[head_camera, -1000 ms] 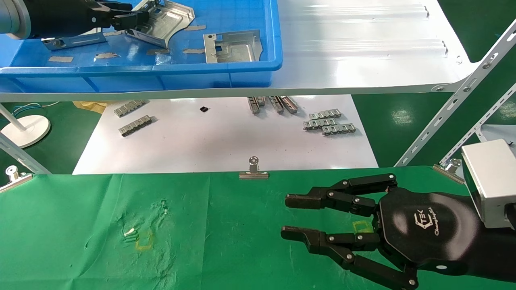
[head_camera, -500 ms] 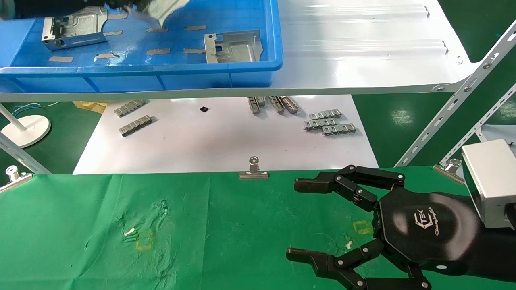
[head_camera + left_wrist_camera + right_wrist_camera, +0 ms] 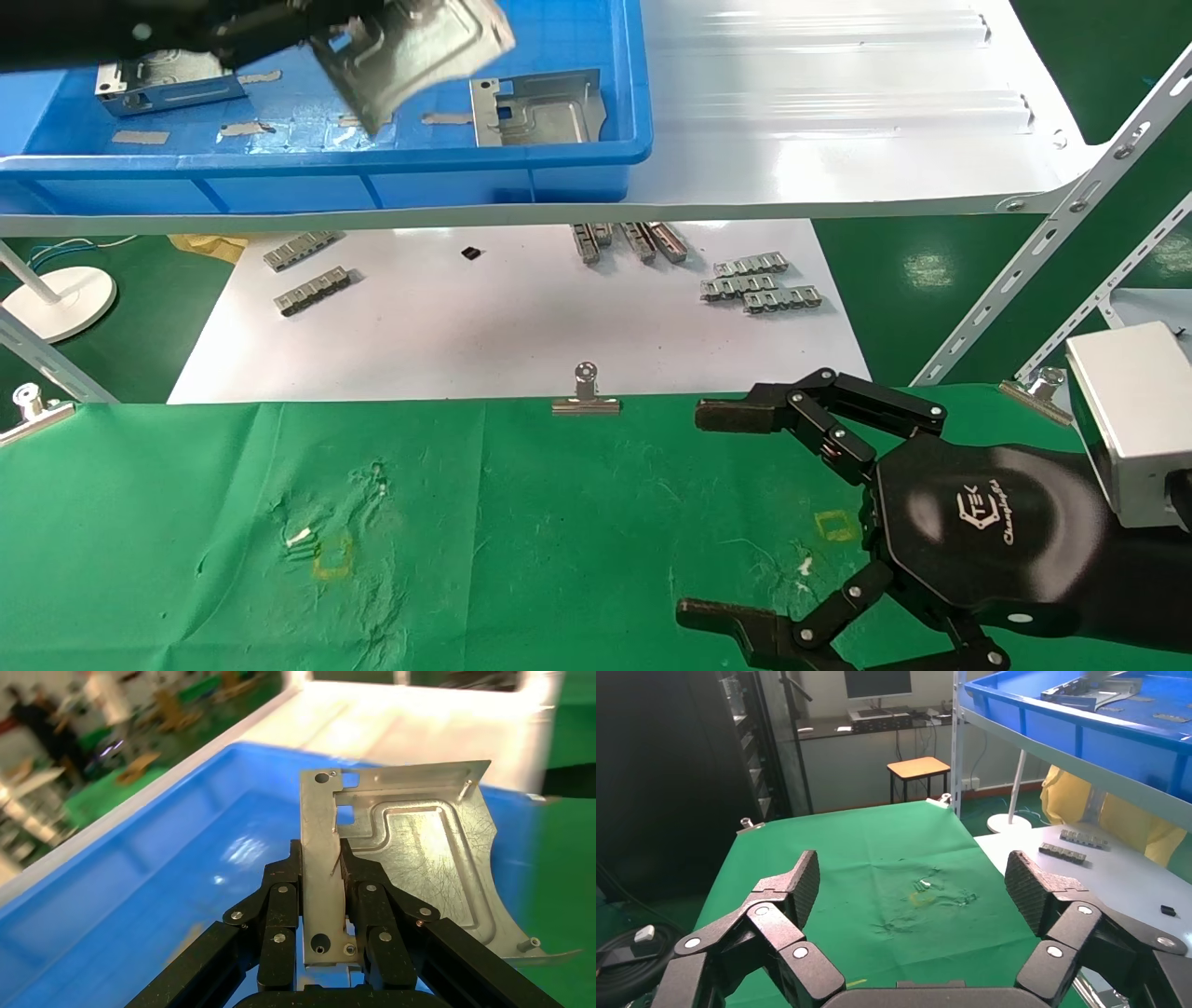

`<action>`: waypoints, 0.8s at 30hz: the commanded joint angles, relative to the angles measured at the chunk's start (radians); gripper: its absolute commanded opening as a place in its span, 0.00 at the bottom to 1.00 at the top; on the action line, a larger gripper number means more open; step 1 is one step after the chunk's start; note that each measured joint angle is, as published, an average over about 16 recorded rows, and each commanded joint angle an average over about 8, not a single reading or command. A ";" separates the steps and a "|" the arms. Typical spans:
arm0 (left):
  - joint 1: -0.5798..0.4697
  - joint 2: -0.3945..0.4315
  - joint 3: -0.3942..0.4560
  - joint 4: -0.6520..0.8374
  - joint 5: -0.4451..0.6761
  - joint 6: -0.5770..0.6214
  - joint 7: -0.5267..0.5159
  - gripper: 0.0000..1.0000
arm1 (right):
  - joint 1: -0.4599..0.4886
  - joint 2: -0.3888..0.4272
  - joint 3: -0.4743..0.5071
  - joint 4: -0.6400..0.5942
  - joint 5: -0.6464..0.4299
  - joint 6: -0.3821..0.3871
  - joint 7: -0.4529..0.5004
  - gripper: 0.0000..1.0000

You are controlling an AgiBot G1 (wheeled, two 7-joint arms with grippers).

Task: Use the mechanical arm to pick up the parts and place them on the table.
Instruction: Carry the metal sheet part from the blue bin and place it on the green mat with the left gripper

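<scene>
My left gripper (image 3: 312,23) is shut on the flange of a silvery bracket (image 3: 410,51) and holds it tilted in the air above the blue bin (image 3: 372,182). The left wrist view shows its fingers (image 3: 281,881) clamped on that bracket (image 3: 422,853). Two more brackets lie in the bin, one at the left (image 3: 163,79) and one at the right (image 3: 540,110). My right gripper (image 3: 708,517) hovers wide open and empty over the green table (image 3: 559,522) near its right side; the right wrist view shows it (image 3: 912,888) over the cloth (image 3: 877,853).
The bin stands on a glossy white shelf (image 3: 838,112) with slanted metal struts (image 3: 1052,224) at the right. Below, a white sheet (image 3: 521,326) carries several small grey strips (image 3: 759,284). Binder clips (image 3: 585,396) hold the cloth's far edge. Yellow square marks (image 3: 332,559) show on the cloth.
My left gripper has lifted the bracket out of the bin and carried it rightward and up. My right gripper's fingers have spread from nearly closed to wide open.
</scene>
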 commanded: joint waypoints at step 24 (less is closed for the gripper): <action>0.430 -0.360 0.268 -0.519 -0.410 0.139 0.240 0.00 | 0.000 0.000 -0.001 0.000 0.001 0.000 0.000 1.00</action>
